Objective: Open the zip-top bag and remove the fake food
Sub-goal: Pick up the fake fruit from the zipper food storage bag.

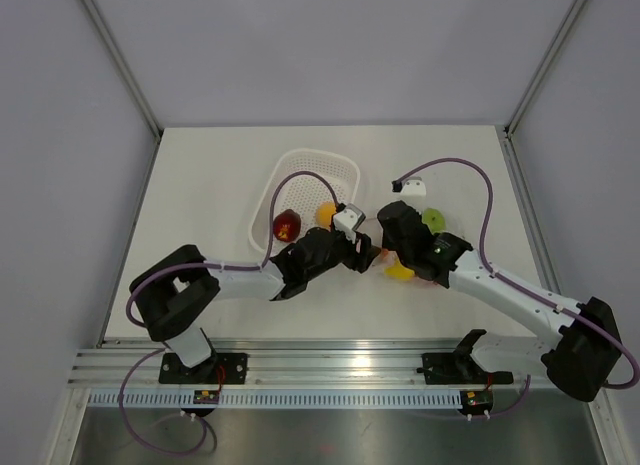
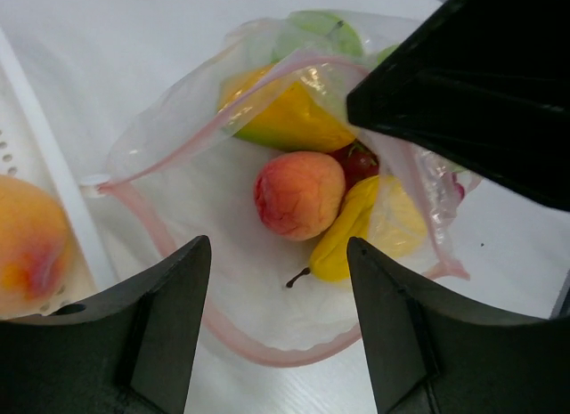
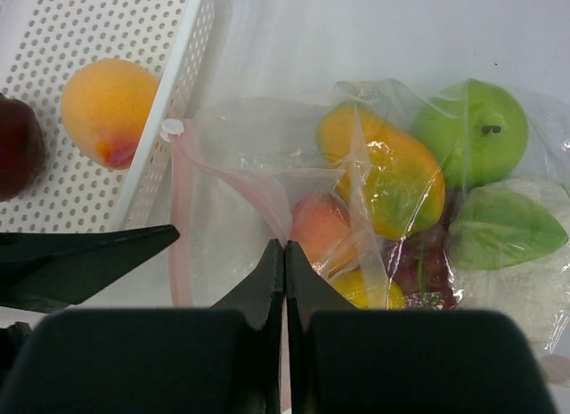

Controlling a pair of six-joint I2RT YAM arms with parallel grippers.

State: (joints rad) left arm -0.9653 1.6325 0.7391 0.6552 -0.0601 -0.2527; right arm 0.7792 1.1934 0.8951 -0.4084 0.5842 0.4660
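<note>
My right claw point(image 3: 285, 254) pinches the zip-top bag point(image 3: 227, 133) by its lip; my left claw point(image 2: 278, 247) hangs open over the fake food point(image 2: 298, 193), basket point(image 3: 116, 22) at ten o'clock.

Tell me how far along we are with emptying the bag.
Done: the bag is open at the mouth, and an orange fruit and a dark red piece lie in the basket. In hand: the right gripper, shut, seems to pinch the bag's lip, while the open left gripper hangs over a peach inside. Left: the peach, green apple, yellow pear and others are in the bag.
</note>
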